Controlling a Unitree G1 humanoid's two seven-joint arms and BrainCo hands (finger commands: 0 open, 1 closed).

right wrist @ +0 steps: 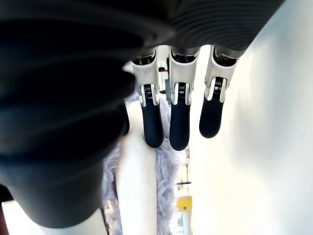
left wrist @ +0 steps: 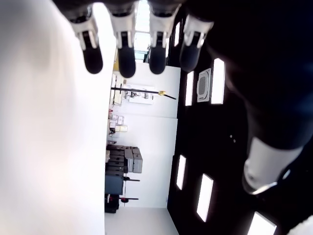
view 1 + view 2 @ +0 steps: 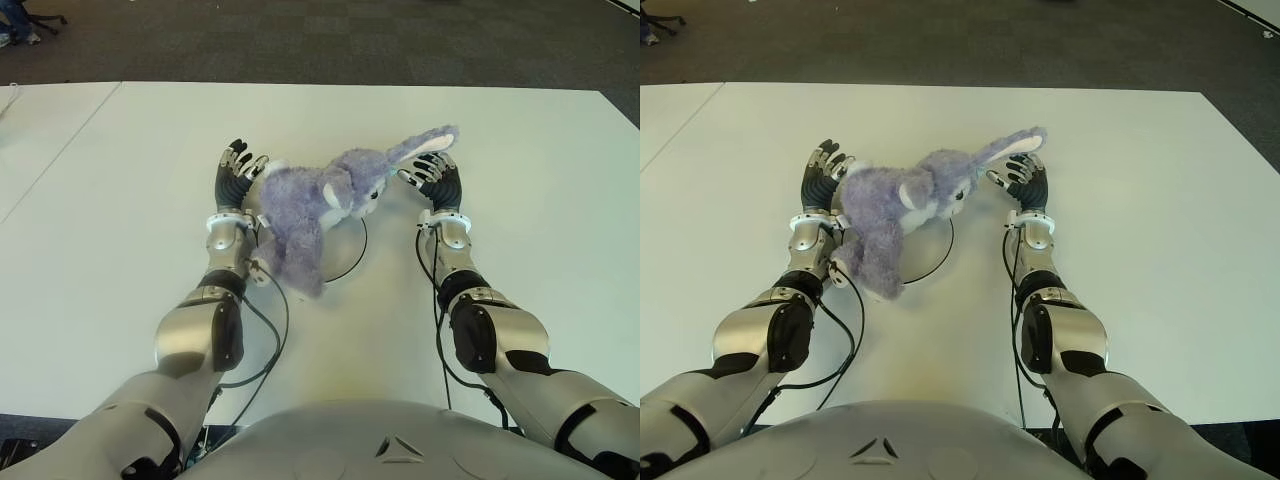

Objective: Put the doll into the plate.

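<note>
On the smooth white counter (image 3: 120, 180), a fluffy lilac plush doll (image 3: 320, 200) sprawls over the round white plate (image 3: 345, 255), seemingly resting on it, body nearest, long ears pointing far-right. Left robot hand (image 3: 235, 175) and right robot hand (image 3: 435, 180) flank it, fingers extended, grasping nothing.

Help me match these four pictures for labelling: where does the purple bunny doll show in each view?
Left eye: doll at centre, between both hands.
Right eye: centre-left.
Left wrist: not in it.
Right wrist: its fur and pale ear beyond the fingers.
Shared landmark: the right hand beside its ear.
</note>
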